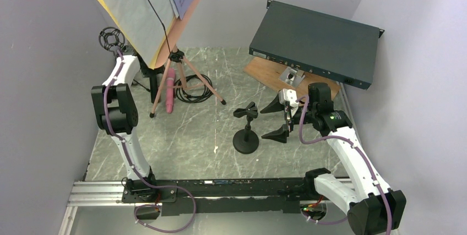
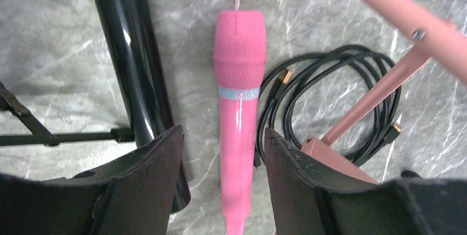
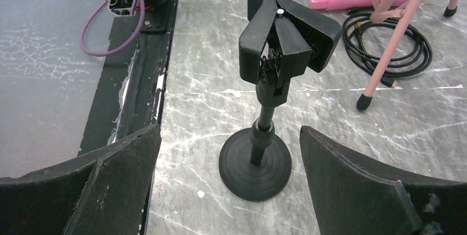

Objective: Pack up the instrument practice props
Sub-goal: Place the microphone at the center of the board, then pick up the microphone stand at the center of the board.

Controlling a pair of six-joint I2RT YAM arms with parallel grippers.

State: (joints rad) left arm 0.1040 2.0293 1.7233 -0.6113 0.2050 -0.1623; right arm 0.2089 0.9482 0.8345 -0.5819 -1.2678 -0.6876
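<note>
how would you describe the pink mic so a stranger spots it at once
Find the pink music stand at the far left. Among its legs lies the pink mic, between a black mic and a coiled cable. It is the only all-pink mic; its neighbour is glossy black with a silver mesh head.

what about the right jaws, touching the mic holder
Apart. Right wrist view shows bare marble between the mic holder and both open jaws.
</note>
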